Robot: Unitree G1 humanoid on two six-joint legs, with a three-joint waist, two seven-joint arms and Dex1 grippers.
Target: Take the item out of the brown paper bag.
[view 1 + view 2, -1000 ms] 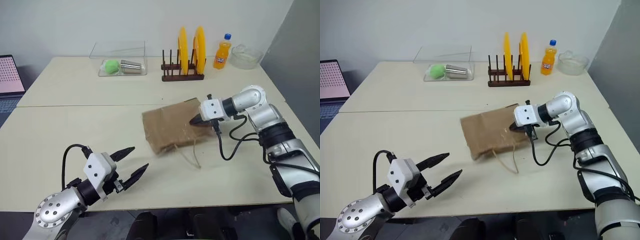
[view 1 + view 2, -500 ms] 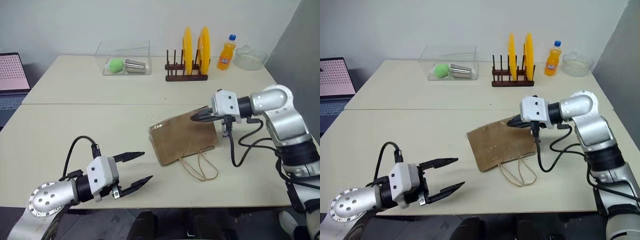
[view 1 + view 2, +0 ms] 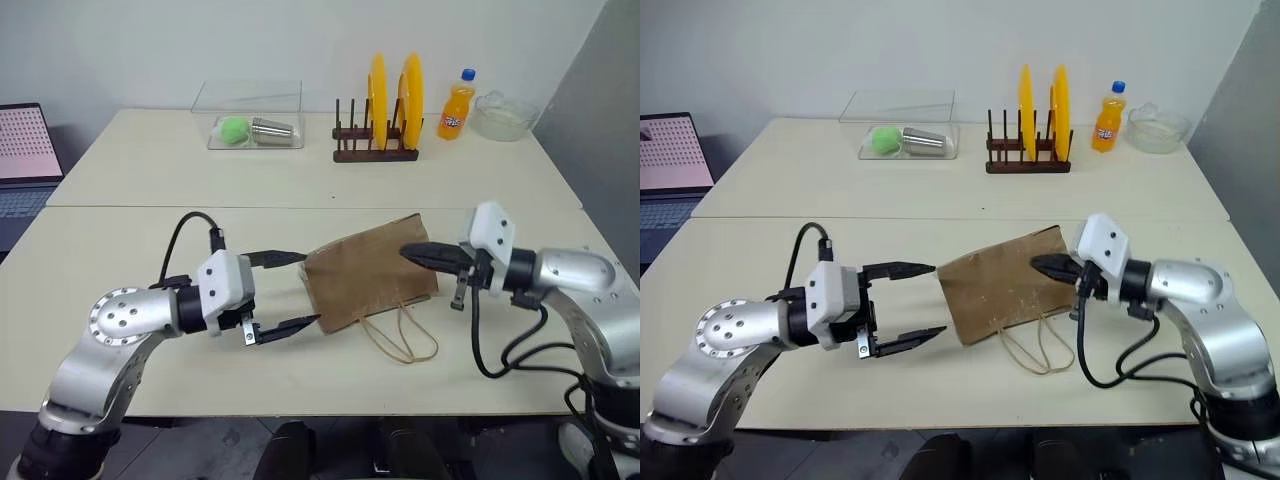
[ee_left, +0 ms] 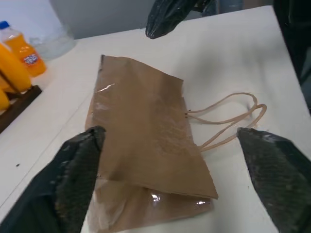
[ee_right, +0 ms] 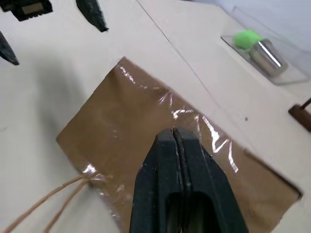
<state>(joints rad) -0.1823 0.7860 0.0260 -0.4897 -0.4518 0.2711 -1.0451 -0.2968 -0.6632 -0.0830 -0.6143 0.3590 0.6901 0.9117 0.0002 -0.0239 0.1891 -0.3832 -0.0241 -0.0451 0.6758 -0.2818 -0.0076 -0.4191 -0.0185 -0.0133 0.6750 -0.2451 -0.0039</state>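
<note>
Beside brown paper bag (image 3: pixel 368 282): left gripper (image 3: pixel 291 293) spread empty, right gripper (image 3: pixel 412 254) pinched empty; bag could be shoved, unanchored.

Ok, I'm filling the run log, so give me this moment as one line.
left gripper: open, at bag's left end | right gripper: shut, over right end | brown paper bag: flat on table | item: unseen

A paper bag (image 3: pixel 368 282) lies flat near the middle of the table (image 3: pixel 120 260), its cord handles (image 3: pixel 402 335) trailing toward the near edge. The left gripper (image 3: pixel 285 293) sits just left of the bag and the right gripper (image 3: pixel 412 254) over its right end. Along the far edge, left to right: a clear tray (image 3: pixel 252 120), a plate rack (image 3: pixel 378 150), a bottle (image 3: pixel 455 106) and a bowl (image 3: pixel 503 116); a laptop (image 3: pixel 25 150) stands at far left
</note>
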